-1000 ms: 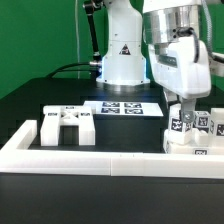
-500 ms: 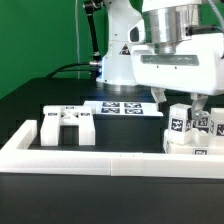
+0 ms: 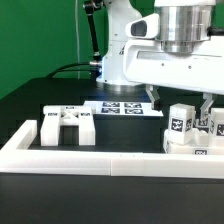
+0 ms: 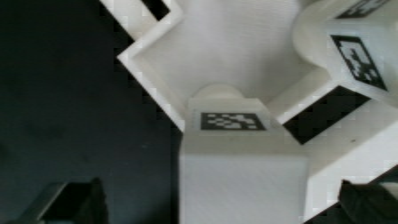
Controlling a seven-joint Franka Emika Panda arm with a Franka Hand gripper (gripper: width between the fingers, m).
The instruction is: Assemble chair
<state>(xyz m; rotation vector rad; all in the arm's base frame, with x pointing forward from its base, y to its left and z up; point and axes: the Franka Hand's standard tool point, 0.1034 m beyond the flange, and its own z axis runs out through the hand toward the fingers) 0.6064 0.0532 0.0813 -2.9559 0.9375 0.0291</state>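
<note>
The chair posts (image 3: 188,128), each bearing a black-and-white square tag, stand on the table (image 3: 30,108) at the exterior view's right, just behind the border wall (image 3: 100,157). My tool (image 3: 179,100) hangs above them, spread wide and empty. Only the wrist view shows tags close up.

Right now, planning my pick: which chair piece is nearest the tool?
The upright tagged post under the tool, on the exterior view's right; the bracket sits at that view's left.
</note>
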